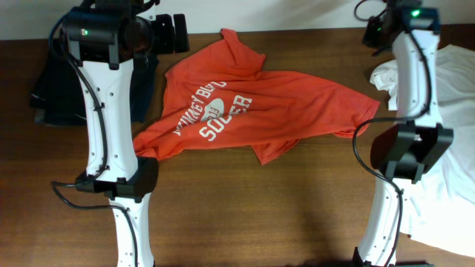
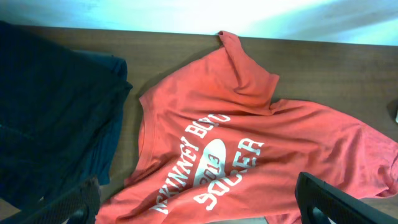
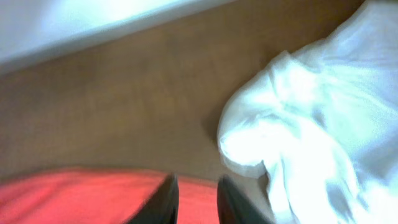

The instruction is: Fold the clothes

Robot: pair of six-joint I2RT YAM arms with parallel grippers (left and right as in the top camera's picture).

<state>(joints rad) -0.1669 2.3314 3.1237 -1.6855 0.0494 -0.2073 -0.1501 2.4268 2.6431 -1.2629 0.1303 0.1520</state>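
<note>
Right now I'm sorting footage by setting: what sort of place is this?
Likely a robotics lab bench for laundry folding: a left arm and a right arm stand at a wooden table, with an orange-red T-shirt, a white shirt and dark clothes lying loose.

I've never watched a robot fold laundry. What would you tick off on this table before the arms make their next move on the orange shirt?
1. Orange-red shirt lying flat: not ok, it is rumpled, with a sleeve bunched up.
2. Lettering side up: ok, the white print faces the overhead camera.
3. Left gripper open: ok, fingers stand wide apart above the shirt.
4. Right gripper free of cloth: cannot tell; the view is blurred, and the jaws are narrowly apart at the shirt's edge.
5. White shirt apart from the orange one: ok, bare table shows between them.
</note>
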